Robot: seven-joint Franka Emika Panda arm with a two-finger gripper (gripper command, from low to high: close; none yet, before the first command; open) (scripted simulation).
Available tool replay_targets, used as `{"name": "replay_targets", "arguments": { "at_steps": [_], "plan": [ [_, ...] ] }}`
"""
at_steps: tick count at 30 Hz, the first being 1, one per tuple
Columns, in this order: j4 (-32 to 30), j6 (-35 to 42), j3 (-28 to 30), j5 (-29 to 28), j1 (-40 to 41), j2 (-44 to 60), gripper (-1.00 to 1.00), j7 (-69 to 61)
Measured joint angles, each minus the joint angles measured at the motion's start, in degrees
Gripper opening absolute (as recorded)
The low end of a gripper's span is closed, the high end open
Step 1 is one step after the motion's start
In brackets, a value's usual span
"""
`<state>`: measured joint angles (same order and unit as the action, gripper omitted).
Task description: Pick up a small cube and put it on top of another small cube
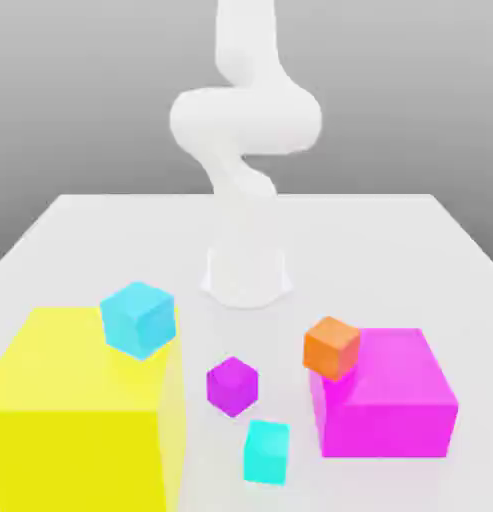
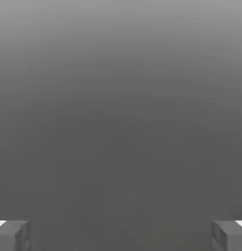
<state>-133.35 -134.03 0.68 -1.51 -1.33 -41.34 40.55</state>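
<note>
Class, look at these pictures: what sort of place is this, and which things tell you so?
Likely a simulated tabletop test scene: a bare white table, plain coloured blocks such as the yellow block and turquoise cube, and a featureless grey backdrop.

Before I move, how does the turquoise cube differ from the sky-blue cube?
The turquoise cube is greener and slightly smaller; the sky-blue cube is bluer and a bit larger. The turquoise one sits alone near the exterior view's front edge; the sky-blue one sits on the yellow block. Both are plain, single-colour cubes.
</note>
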Motion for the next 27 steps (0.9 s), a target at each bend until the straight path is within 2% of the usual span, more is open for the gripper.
{"name": "replay_targets", "arguments": {
  "at_steps": [7,14,22,27],
  "plan": [
    [-4.46,-6.38,3.26,-3.71,-4.24,12.76,0.0,-15.57],
    [-8.83,-12.69,6.81,-4.64,-7.91,25.21,0.0,-32.71],
    [-13.9,-20.11,8.82,-1.03,-10.75,39.58,0.0,-55.64],
    [-16.91,-24.74,6.34,3.47,-9.53,48.58,0.0,-71.25]
  ]
}}
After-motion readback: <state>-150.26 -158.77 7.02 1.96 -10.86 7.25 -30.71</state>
